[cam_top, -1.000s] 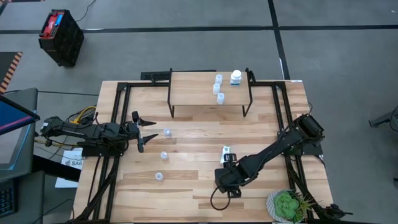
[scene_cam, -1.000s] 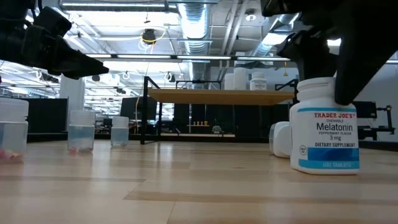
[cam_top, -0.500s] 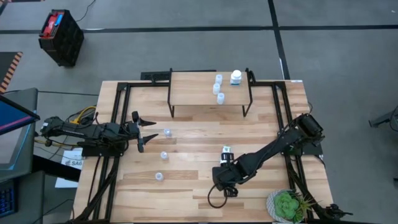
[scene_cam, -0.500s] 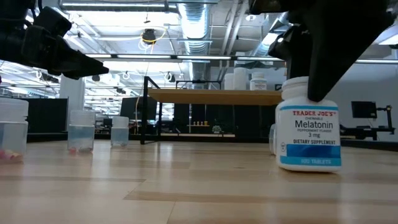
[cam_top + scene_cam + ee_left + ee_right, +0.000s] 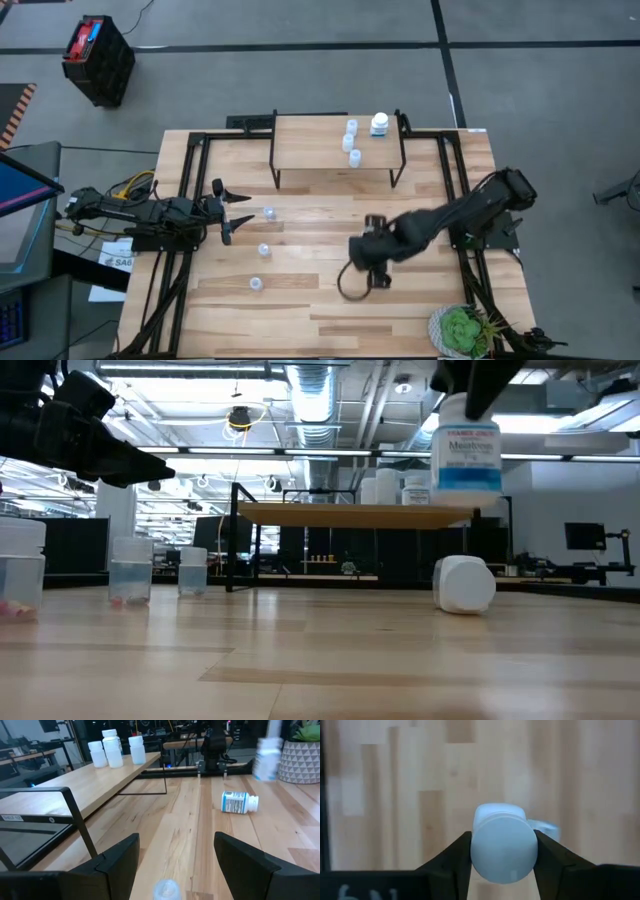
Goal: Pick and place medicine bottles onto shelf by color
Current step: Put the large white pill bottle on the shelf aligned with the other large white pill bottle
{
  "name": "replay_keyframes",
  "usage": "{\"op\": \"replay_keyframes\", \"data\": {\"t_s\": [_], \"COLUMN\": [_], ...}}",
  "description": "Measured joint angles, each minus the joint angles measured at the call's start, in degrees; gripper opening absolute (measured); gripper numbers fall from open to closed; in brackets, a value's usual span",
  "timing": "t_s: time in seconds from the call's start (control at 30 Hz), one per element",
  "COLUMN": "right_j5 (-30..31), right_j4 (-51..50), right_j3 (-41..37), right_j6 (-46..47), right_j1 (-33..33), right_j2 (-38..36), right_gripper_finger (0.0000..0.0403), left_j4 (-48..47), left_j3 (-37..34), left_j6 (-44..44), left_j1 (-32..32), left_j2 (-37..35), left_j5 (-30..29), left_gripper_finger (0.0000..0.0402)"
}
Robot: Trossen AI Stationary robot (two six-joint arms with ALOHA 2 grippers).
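Medicine bottles number nine: four on the shelf (image 5: pixel 338 140), three pale-blue ones (image 5: pixel 263 249) on the table (image 5: pixel 300 300) near the left pincer (image 5: pixel 240 211), one white bottle lying on its side (image 5: pixel 465 583), and one white labelled bottle (image 5: pixel 467 444) lifted clear of the table. The high view hides that lifted bottle under the right arm; the low view shows its label, and the right wrist view shows the right pincer (image 5: pixel 504 851) clamped on its cap. The left pincer hovers with fingers spread, empty.

Held white bottle (image 5: pixel 266 758) motion-blurred in left wrist view, its cap partly hidden by the right pincer in low view
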Motion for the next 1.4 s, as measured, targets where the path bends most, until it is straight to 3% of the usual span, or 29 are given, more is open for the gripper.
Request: {"op": "replay_keyframes", "data": {"t_s": [0.23,0.57,0.97,1.4], "right_j5": [5.0,6.5,3.0,-1.3], "right_j4": [-7.6,-5.1,-1.2,0.4], "right_j3": [0.5,0.5,0.5,0.5], "right_j6": [-6.6,-23.4,-39.9,-44.2], "right_j1": [-9.4,-27.7,-45.6,-51.5], "right_j2": [-8.8,-15.9,-12.2,-9.3], "right_gripper_finger": [0.0175,0.0178,0.0180,0.0199], "left_j4": [0.0,0.0,0.0,0.0], "left_j3": [0.0,0.0,0.0,0.0], "left_j6": [0.0,0.0,3.5,3.5], "left_j1": [0.0,0.0,0.0,0.0], "left_j2": [0.0,0.0,0.0,0.0], "left_j5": [0.0,0.0,0.0,-0.3], "left_gripper_finger": [0.0245,0.0245,0.0245,0.0245]}}
